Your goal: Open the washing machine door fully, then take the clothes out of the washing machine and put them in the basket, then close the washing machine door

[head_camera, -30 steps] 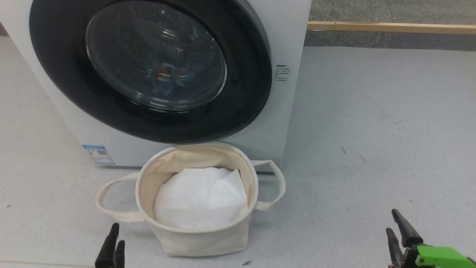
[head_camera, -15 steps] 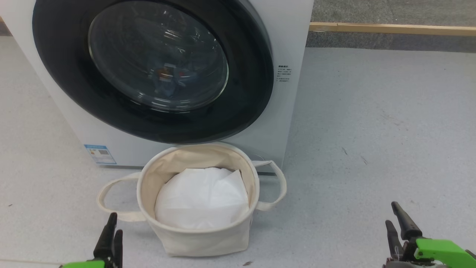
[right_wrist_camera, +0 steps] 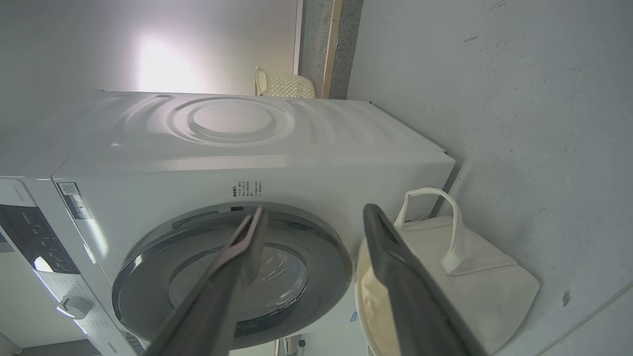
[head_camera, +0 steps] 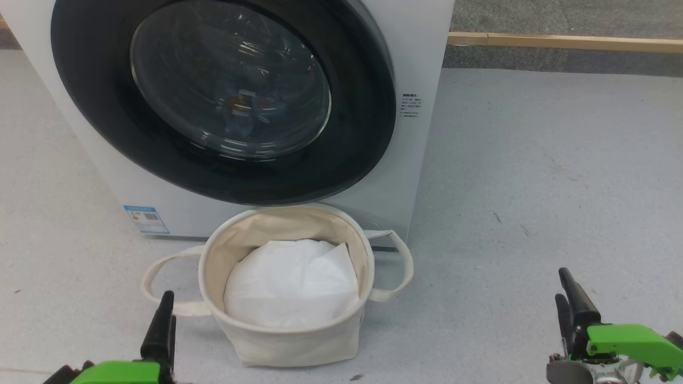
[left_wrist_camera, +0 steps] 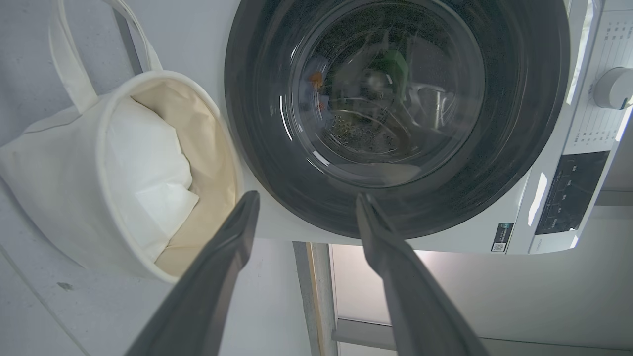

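The white washing machine stands ahead with its door shut flat against the front. Through the door's glass I make out a dim blue and orange patch of the clothes, also faint in the left wrist view as clothes. The cream basket sits on the floor right below the door, holding a white liner. My left gripper is low at the basket's left, open and empty. My right gripper is far to the basket's right, open and empty.
Grey floor spreads to the machine's right, ending at a wooden strip. The control panel and knob lie above the door. A woven pale container stands behind the machine.
Both grippers have risen further into the head view, green housings now showing. The head camera has shifted slightly. Door and basket are unmoved.
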You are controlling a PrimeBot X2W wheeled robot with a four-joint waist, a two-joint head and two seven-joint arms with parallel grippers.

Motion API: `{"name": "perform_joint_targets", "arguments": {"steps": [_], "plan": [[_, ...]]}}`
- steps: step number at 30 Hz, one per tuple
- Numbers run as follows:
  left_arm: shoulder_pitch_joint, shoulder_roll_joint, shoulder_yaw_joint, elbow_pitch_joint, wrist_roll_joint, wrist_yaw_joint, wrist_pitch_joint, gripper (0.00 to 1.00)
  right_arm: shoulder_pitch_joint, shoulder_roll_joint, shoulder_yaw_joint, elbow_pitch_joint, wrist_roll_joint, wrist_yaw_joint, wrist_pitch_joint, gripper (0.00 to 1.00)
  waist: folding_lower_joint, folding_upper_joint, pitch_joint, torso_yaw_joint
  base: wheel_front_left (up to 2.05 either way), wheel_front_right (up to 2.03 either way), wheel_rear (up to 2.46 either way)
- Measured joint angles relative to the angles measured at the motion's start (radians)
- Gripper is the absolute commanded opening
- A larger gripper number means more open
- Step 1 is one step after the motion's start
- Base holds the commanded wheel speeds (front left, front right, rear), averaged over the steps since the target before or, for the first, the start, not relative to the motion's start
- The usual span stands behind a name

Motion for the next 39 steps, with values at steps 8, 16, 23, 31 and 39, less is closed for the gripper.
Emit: {"name": "perform_joint_targets", "arguments": {"steps": [8, 16, 23, 31, 39], "plan": [[-0.018, 0.024, -0.050, -0.002, 0.092, 0.000, -0.037, 1.00, -0.002, -0.029, 0.052, -0.009, -0.143, 0.000, -0.025, 1.00, 0.0000, 0.0000, -0.002, 0.007, 0.00, 0.00, 0.00], [-0.028, 0.059, -0.111, -0.002, 0.238, 0.008, -0.081, 1.00, -0.022, -0.053, 0.106, -0.010, -0.283, 0.000, -0.044, 1.00, 0.0000, 0.0000, -0.003, 0.013, 0.00, 0.00, 0.00], [-0.058, 0.095, -0.168, -0.004, 0.413, 0.009, -0.107, 1.00, -0.040, -0.070, 0.144, -0.027, -0.400, 0.000, -0.072, 1.00, 0.0000, 0.0000, -0.002, 0.018, 0.00, 0.00, 0.00], [-0.063, 0.116, -0.201, -0.020, 0.546, 0.017, -0.124, 1.00, -0.045, -0.078, 0.169, -0.037, -0.482, 0.000, -0.085, 1.00, 0.0000, 0.0000, -0.001, 0.021, 0.00, 0.00, 0.00], [-0.081, 0.119, -0.218, -0.020, 0.635, 0.026, -0.145, 1.00, -0.059, -0.088, 0.190, -0.050, -0.573, 0.000, -0.095, 1.00, 0.0000, 0.0000, -0.003, 0.026, 0.00, 0.00, 0.00]]}}
